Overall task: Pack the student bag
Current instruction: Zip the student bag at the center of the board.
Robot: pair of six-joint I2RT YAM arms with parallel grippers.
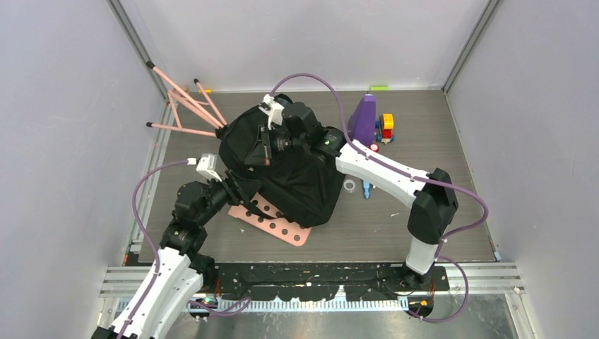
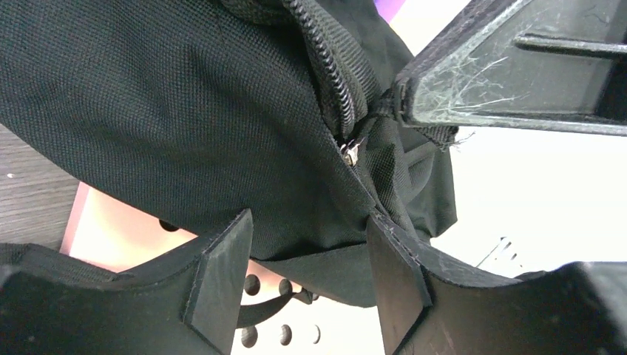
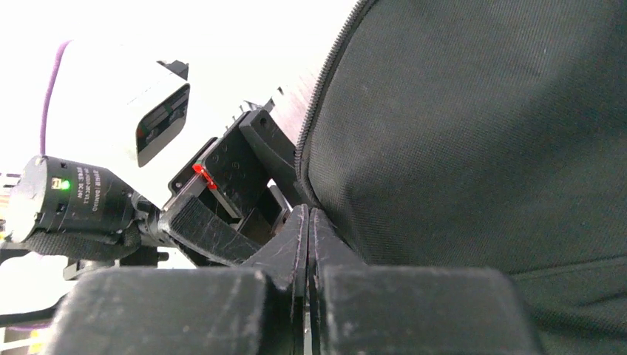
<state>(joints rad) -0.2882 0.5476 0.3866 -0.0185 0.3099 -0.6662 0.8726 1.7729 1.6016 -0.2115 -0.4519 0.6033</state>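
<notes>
The student bag point(image 1: 297, 176) sits slumped in the middle of the table point(image 1: 445, 141), its near corner resting on the pink perforated board point(image 1: 282, 227). Packing looks barely begun, or at least unfinished: a purple object point(image 1: 364, 116), some coloured toy blocks point(image 1: 386, 128), a clear ring point(image 1: 350, 185) and a small blue item point(image 1: 366, 189) all lie outside the bag, to its right. The bag's inside is hidden in every view, so whether anything is already in it cannot be told.

The work in hand seems to be the opening itself. The right gripper point(image 3: 308, 233) has its fingers pressed together with no gap, and from the left wrist view it appears to be pinching the bag's fabric at the end of the zipper point(image 2: 333, 81), close to the metal slider point(image 2: 350, 153). The left gripper point(image 2: 307, 270) stands spread wide, a fold of black fabric lying between its fingers without being clamped.

Left to do, by this reading: get the mouth open, load the loose things, then zip up
</notes>
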